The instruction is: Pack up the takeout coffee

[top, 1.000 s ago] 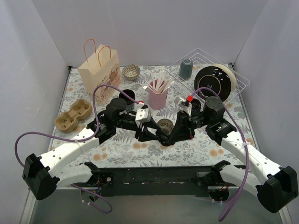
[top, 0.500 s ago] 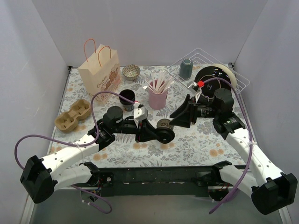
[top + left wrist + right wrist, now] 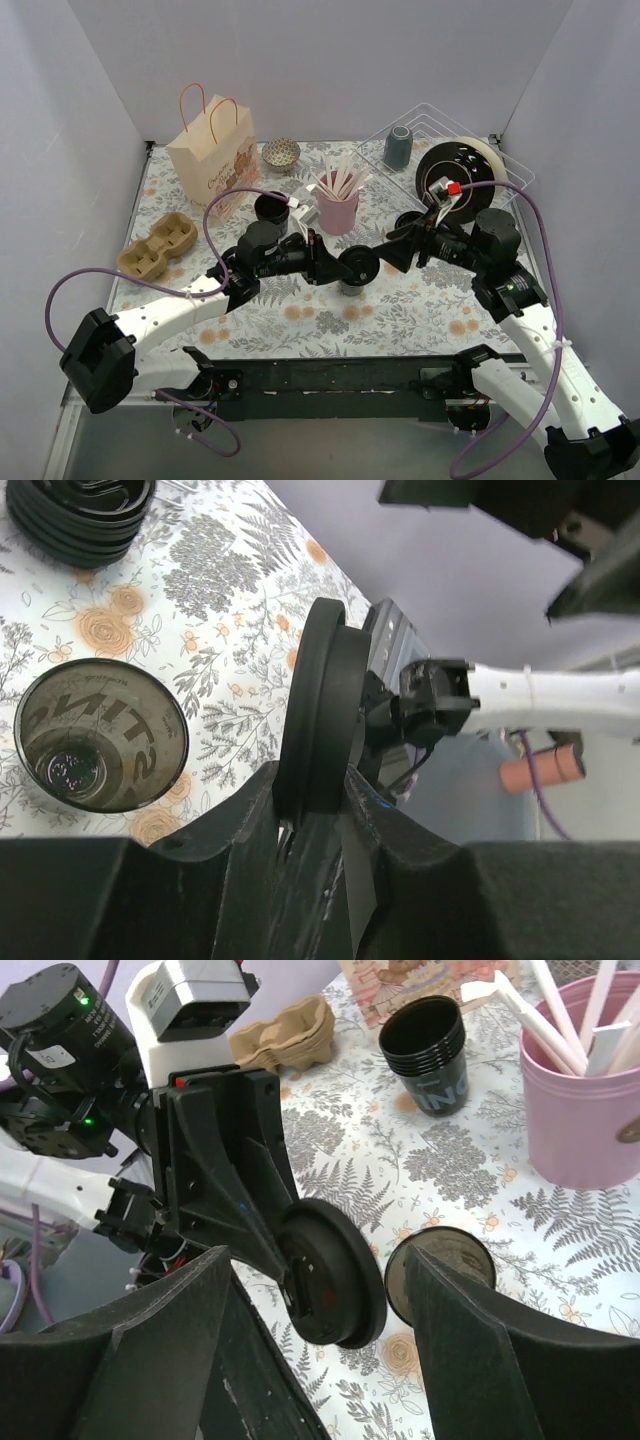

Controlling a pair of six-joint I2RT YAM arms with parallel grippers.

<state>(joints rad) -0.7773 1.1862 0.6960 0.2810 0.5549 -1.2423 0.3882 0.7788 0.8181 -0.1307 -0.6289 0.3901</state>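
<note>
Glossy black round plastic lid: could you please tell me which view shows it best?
Right wrist view: the glossy black round plastic lid shows its face and rim clearly. The left wrist view shows only its edge; the top view, a small dark disc.

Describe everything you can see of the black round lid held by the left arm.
The lid is a glossy black plastic disc with a raised rim. It stands on edge, clamped between the fingers of the left tool, held above the floral table. It touches nothing else: the open cup stands close by, uncovered.
</note>
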